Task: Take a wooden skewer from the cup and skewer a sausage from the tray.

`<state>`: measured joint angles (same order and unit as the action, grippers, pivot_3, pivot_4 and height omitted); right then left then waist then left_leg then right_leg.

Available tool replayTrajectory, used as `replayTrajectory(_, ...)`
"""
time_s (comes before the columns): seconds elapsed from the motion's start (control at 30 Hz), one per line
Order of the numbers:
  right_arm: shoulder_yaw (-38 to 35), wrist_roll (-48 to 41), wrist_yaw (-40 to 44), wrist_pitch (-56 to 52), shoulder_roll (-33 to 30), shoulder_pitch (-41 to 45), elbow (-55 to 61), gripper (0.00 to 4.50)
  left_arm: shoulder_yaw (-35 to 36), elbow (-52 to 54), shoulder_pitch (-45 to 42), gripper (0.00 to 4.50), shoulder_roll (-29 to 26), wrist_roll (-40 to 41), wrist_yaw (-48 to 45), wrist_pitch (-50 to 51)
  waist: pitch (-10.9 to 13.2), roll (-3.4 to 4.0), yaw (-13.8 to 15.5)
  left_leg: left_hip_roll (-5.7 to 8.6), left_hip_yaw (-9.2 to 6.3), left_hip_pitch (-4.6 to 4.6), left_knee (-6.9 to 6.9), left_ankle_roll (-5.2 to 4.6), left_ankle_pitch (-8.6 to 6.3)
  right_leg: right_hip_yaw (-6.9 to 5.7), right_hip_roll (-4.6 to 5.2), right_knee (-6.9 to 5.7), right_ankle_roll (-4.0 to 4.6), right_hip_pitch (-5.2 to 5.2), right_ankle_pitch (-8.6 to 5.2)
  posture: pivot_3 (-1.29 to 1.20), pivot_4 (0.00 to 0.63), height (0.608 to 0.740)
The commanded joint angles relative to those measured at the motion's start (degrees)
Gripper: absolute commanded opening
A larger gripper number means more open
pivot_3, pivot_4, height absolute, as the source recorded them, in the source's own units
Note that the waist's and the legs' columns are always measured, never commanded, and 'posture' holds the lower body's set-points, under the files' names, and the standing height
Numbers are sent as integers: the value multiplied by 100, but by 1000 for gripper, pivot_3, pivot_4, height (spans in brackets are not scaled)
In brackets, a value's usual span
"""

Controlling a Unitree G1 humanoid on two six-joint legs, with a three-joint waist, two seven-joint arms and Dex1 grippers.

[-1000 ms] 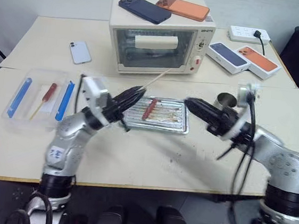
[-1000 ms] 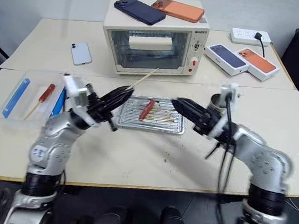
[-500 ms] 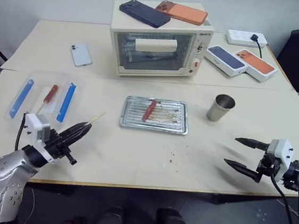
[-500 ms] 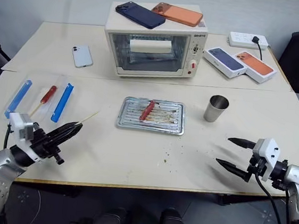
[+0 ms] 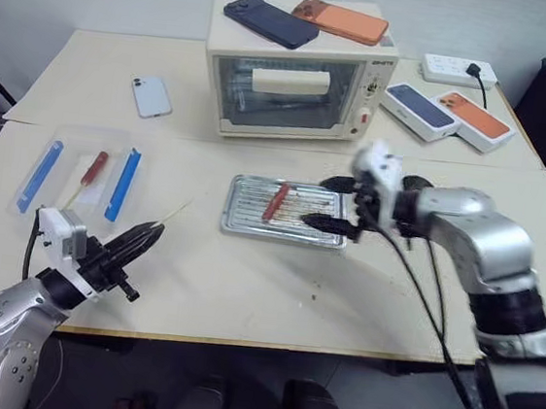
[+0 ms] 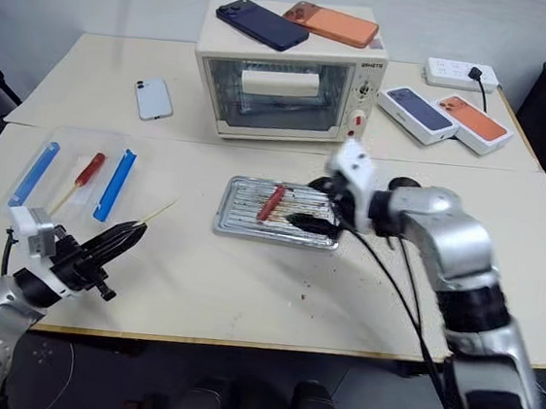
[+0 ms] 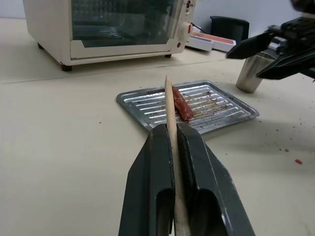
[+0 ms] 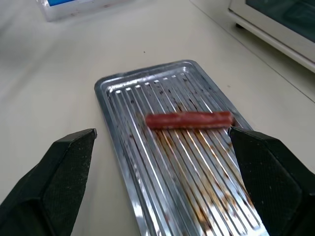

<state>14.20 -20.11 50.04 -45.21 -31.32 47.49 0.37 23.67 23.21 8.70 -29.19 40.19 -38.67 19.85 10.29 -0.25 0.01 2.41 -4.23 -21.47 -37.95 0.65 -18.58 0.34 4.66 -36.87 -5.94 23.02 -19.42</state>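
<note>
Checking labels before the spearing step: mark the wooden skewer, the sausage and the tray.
wooden skewer (image 7: 168, 105), left wrist view, on the bare shaft above the fingers.
sausage (image 8: 188, 119), right wrist view, on its middle.
tray (image 8: 129, 156), right wrist view, on bare ribbed bottom.

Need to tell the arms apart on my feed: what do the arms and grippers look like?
Both arms are silver-grey metal with dark joint rings and loose black cables. Each gripper, left and right, has two black tapered fingers behind a small white box. The left arm carries a white sticker with blue writing.
</note>
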Motion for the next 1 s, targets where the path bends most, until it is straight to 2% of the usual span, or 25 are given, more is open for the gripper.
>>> replayTrajectory(0.03, -1, 171, -675, -896, 574, 558, -633, 4471, -5, 165, -5, 0, 68, 5, 76, -110, 0, 0, -25, 1, 8, -1, -3, 0, 0, 5, 0, -3, 1, 6, 1, 0, 150, 740)
replayTrajectory(0.2, 47, 387, -1413, -1405, 1239, 770, -935, 4471, -1, 179, 82, 0, 138, -35, 100, -170, 0, 0, -32, -6, 9, -6, -2, 2, 1, 5, -7, -15, 3, 22, 2, 0, 150, 740)
replayTrajectory(0.37, -429, 493, -2415, -1738, 2147, 796, -1117, 4471, -63, 212, 92, 0, 197, -65, 173, -213, 0, 0, -108, -7, 18, -13, -1, 11, 7, 13, -11, -38, 3, 44, 2, 0, 150, 740)
replayTrajectory(0.73, -881, 834, -3490, -1375, 2872, 867, -1623, 4471, -98, 225, 92, 0, 175, -53, 209, -201, 0, 1, -194, -7, 22, -13, 2, 12, 7, 15, -12, -61, 11, 59, -2, 0, 150, 740)
replayTrajectory(1.0, -1009, 921, -3748, -1063, 3282, 946, -2074, 4471, -130, 193, 2, 0, 131, -46, 204, -153, -1, 1, -217, -7, 24, -13, 4, 13, 8, 15, -13, -67, 15, 63, -4, 0, 150, 740)
